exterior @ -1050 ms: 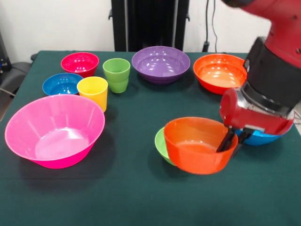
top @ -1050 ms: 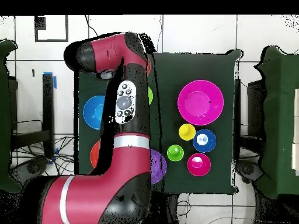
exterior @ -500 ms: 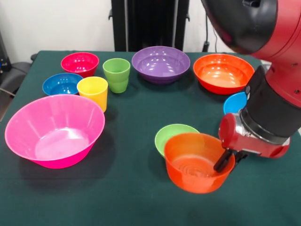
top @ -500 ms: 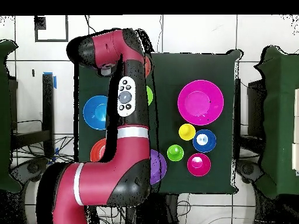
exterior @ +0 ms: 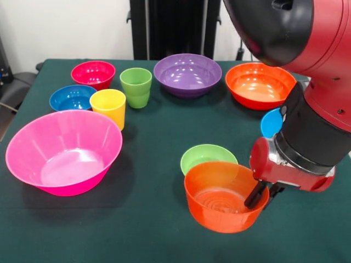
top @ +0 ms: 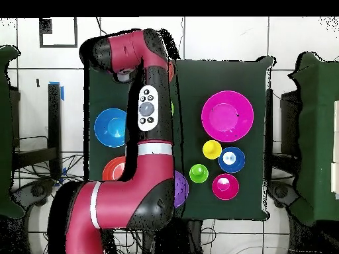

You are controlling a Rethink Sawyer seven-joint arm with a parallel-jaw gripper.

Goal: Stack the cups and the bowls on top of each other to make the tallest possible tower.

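The tool (exterior: 262,193) is clamped on the right rim of the small glossy orange-red plastic bowl (exterior: 222,198), near the front, beside the small light-green plastic bowl (exterior: 207,156), probably for stacking.

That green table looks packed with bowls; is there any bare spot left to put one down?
Yes. Bare cloth lies between the large pink bowl and the small green bowl, and along the near edge of the table. The far side is crowded: red bowl, green cup, purple bowl.
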